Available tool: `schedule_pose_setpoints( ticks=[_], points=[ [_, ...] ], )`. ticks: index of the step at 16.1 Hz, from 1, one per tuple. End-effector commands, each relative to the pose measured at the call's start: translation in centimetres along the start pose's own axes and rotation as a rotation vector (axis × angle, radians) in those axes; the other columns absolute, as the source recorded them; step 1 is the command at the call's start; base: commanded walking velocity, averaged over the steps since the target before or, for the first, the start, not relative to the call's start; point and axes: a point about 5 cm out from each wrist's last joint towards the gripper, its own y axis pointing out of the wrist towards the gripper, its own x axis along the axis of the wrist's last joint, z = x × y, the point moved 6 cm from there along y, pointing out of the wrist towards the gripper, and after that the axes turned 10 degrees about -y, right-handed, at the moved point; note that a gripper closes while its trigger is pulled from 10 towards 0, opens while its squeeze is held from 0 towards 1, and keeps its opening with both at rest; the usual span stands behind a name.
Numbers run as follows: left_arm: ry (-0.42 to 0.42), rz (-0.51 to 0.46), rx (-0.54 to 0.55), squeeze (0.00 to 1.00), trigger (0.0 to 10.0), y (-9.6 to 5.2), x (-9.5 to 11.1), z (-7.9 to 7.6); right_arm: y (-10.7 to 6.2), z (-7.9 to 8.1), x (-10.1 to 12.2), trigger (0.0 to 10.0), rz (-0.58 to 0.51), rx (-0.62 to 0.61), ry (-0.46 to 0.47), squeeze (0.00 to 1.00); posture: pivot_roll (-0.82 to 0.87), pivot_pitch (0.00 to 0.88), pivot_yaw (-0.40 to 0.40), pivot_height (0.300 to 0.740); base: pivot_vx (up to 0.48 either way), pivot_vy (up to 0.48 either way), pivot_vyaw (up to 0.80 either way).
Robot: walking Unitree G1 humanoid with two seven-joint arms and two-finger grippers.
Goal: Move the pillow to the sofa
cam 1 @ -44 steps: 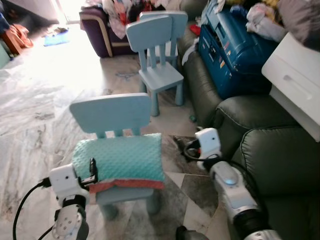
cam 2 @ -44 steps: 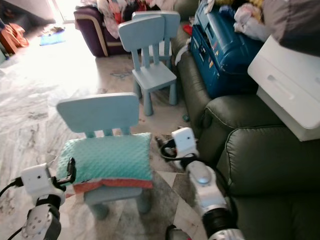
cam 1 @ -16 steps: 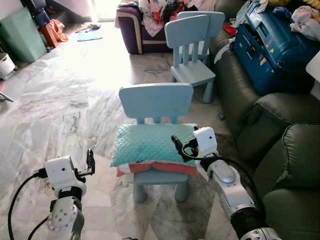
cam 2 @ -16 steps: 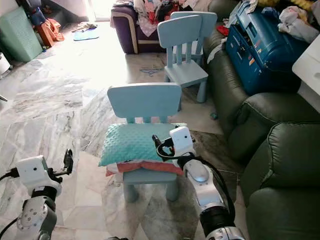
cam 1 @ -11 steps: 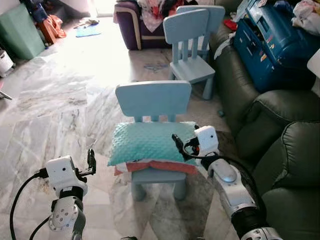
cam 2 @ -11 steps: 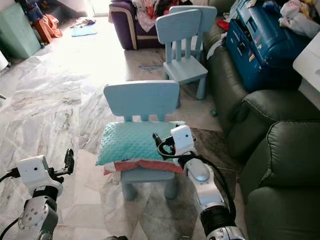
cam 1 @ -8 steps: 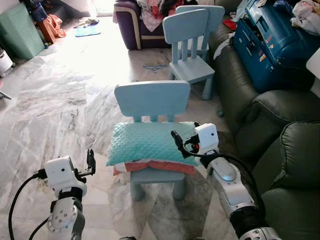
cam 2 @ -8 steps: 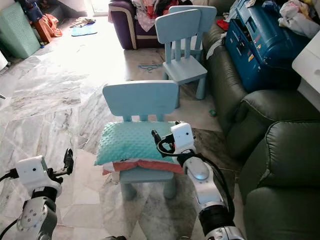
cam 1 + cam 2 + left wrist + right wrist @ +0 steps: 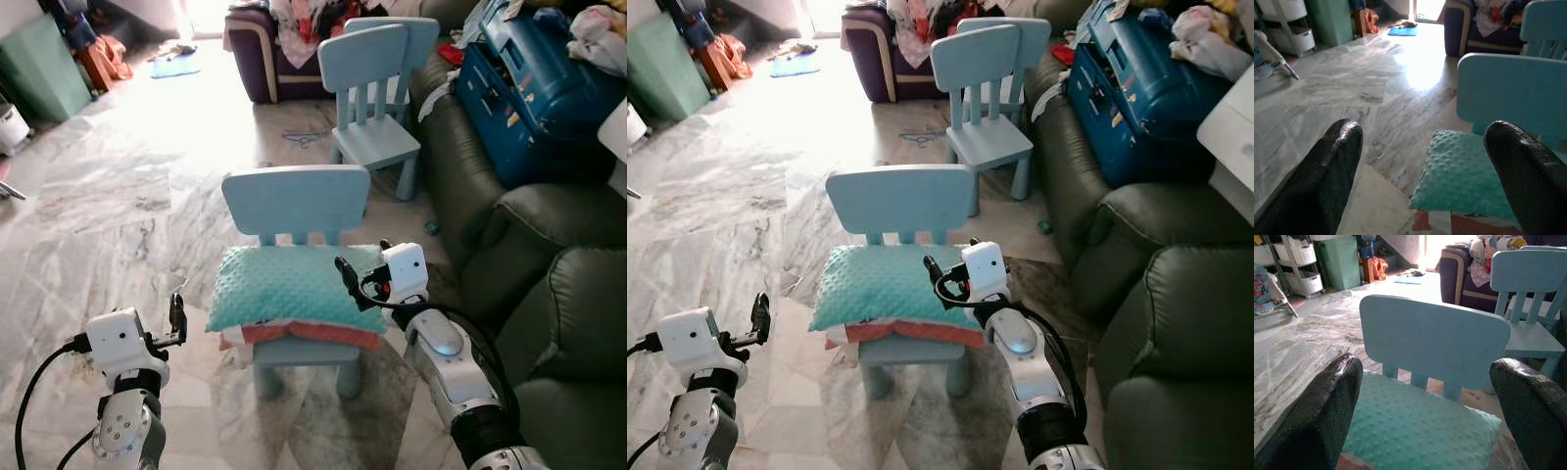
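A teal dotted pillow point(image 9: 292, 287) with an orange underside lies flat on the seat of a small light-blue chair point(image 9: 294, 201). My right gripper point(image 9: 345, 274) is open at the pillow's right edge, its fingers point(image 9: 1327, 411) straddling the pillow point(image 9: 1415, 431) in the right wrist view. My left gripper point(image 9: 176, 318) is open, low and to the left of the chair, apart from the pillow point(image 9: 1464, 176). The dark green sofa point(image 9: 558, 294) stands to the right of the chair.
A blue suitcase point(image 9: 529, 88) and clothes lie on the far part of the sofa. A second light-blue chair point(image 9: 370, 93) stands behind the first. A purple armchair point(image 9: 257, 54) piled with clothes is at the back. Marble floor point(image 9: 118, 196) lies open to the left.
The view has swung left since 2.7 s ago. The pillow, then by my left gripper, now sits at my right gripper. Over the last second almost nothing has moved.
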Motion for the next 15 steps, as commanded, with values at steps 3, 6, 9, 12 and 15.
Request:
schedule_pose_setpoints(
  ticks=[3, 6, 9, 12, 15],
  points=[
    [-0.002, -0.004, 0.009, 0.00, 10.0, -0.20, 0.15, 0.37, 0.01, 0.32, 0.15, 10.0, -0.005, 0.013, 0.002, 0.00, -0.10, 0.119, 0.062, 0.740, 0.277, 0.000, 0.00],
    [-0.001, -0.002, 0.013, 0.00, 10.0, -0.22, 0.06, 0.31, -0.01, 0.38, 0.00, 10.0, 0.000, 0.019, -0.001, 0.00, -0.11, 0.118, 0.062, 0.740, 0.269, 0.000, 0.00],
    [-0.008, 0.000, 0.013, 0.00, 10.0, -0.28, -0.03, 0.29, -0.04, 0.46, -0.11, 10.0, 0.004, 0.023, -0.004, 0.00, -0.11, 0.121, 0.059, 0.740, 0.276, 0.000, 0.00],
    [-0.005, 0.002, 0.017, 0.00, 10.0, -0.40, -0.16, 0.33, -0.06, 0.48, -0.17, 10.0, 0.007, 0.025, -0.006, 0.00, -0.11, 0.121, 0.059, 0.740, 0.282, 0.000, 0.00],
    [-0.023, 0.010, 0.032, 0.00, 10.0, -0.53, -0.50, 0.22, -0.04, 0.49, -0.21, 10.0, 0.007, 0.030, -0.009, 0.00, -0.10, 0.115, 0.058, 0.740, 0.177, 0.000, 0.00]
  ],
)
